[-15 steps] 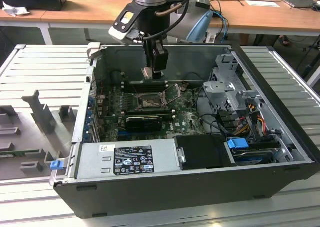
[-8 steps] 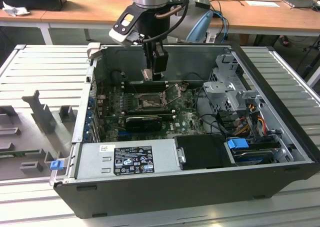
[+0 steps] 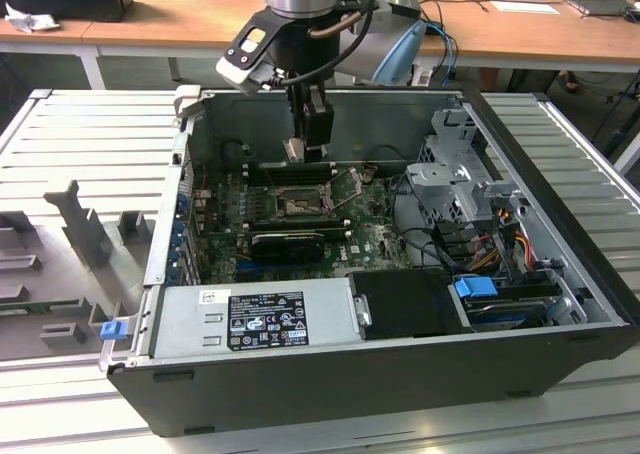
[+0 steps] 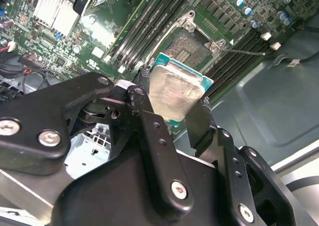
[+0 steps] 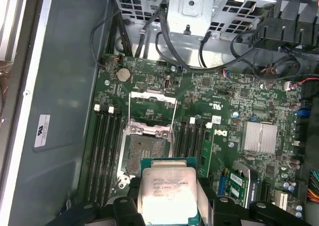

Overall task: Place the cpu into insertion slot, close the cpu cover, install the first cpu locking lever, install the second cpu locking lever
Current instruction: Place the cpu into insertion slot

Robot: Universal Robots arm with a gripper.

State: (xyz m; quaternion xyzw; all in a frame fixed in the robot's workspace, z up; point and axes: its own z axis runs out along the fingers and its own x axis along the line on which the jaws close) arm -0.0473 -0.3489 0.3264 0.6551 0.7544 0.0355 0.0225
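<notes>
My gripper (image 4: 174, 109) is shut on the cpu (image 4: 175, 92), a pale silvery square chip on a teal-edged base, with one black finger on each of two opposite edges. In the first wrist view the cpu (image 5: 167, 193) hangs above the green motherboard, just short of the insertion slot (image 5: 144, 151), whose tan pin field lies bare. The cpu cover (image 5: 152, 111) is swung open and lies beyond the slot, with thin wire levers along its sides. In the exterior view the gripper (image 3: 303, 152) hovers over the insertion slot (image 3: 298, 206) inside the open computer case.
Long black memory slots (image 5: 104, 151) flank the socket on both sides. A silver heat sink (image 5: 260, 136) sits on the board. The power supply (image 3: 255, 319), a metal drive cage (image 3: 455, 174) and coloured cables (image 3: 500, 234) crowd the case, and its walls close in all round.
</notes>
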